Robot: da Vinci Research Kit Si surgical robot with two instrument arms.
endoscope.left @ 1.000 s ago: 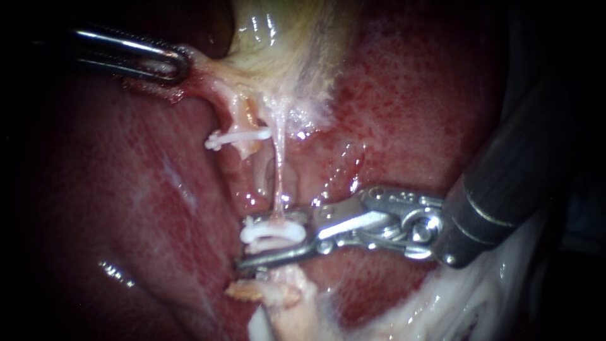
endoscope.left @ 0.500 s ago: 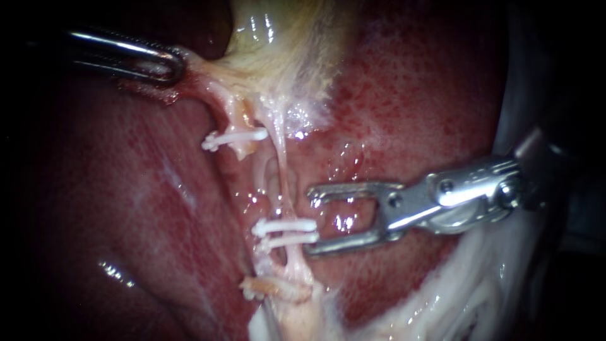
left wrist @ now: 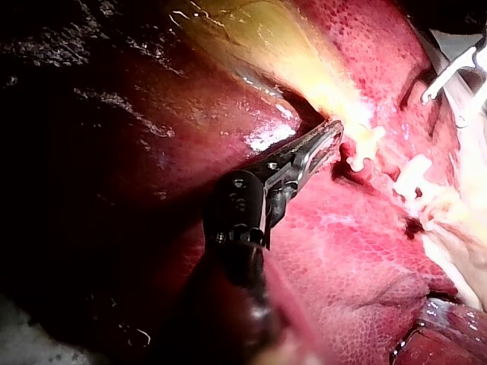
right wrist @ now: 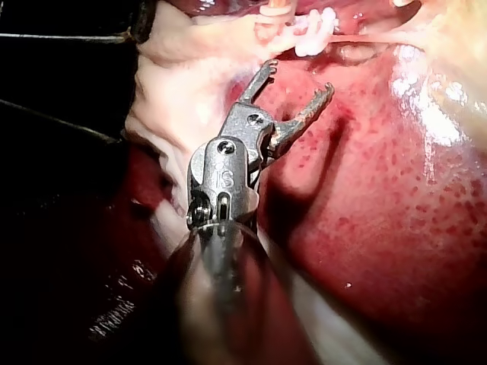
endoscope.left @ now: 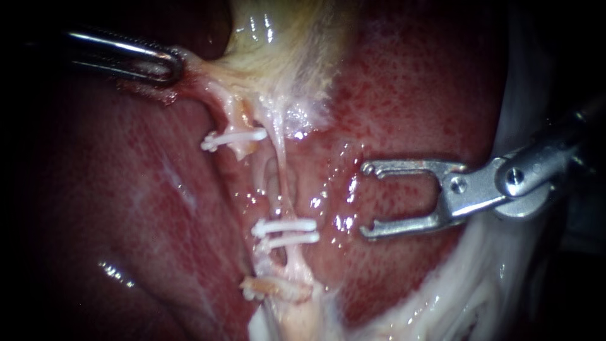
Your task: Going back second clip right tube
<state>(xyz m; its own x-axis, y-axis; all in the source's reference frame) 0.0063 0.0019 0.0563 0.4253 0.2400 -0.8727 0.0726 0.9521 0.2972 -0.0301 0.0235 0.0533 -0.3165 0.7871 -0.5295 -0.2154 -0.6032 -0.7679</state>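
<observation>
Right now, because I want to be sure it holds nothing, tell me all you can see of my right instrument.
The right instrument is shiny metal, entering from the right. Its two slender jaws, small teeth at their tips, hinge on a riveted joint and stand wide open, empty. They hover over the liver, pointing at the two white clips on the right tube, apart from them.

The right instrument (endoscope.left: 366, 200) ends in a bright steel pincer: two flat, slim bars with small hooked teeth at the tips. They hinge on a rounded silver knuckle with a round pin head, and a dark shaft follows behind. The left instrument (endoscope.left: 158, 63) has a slender polished pincer, slotted like a loop, on a black wrist with small pins.
</observation>
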